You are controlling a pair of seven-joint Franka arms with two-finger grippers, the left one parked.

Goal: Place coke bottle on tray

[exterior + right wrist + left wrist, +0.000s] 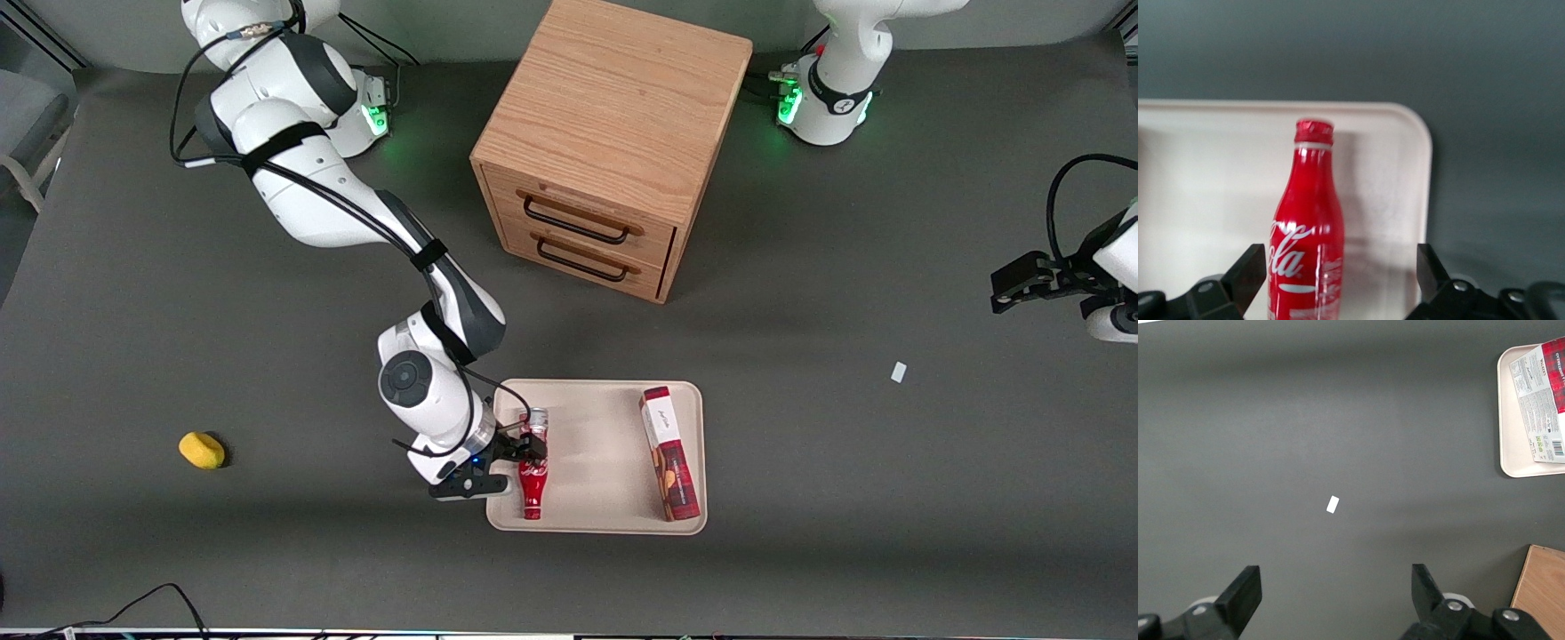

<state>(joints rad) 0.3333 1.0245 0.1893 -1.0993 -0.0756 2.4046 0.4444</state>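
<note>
The coke bottle (533, 471) lies flat on the cream tray (596, 444), at the tray's end toward the working arm, with its neck pointing at the front camera and its silver base away from it. My right gripper (523, 449) is low over the bottle's body, at the tray's edge. In the right wrist view the bottle (1308, 227) lies on the tray (1205, 167) between the two spread fingers of the gripper (1340, 270). It is close to one finger (1250, 270), with a wide gap to the other. The gripper is open.
A red-and-white box (669, 453) lies on the tray's end toward the parked arm and shows in the left wrist view (1545, 400). A wooden two-drawer cabinet (605, 151) stands farther from the front camera. A yellow object (202, 450) and a white scrap (899, 372) lie on the table.
</note>
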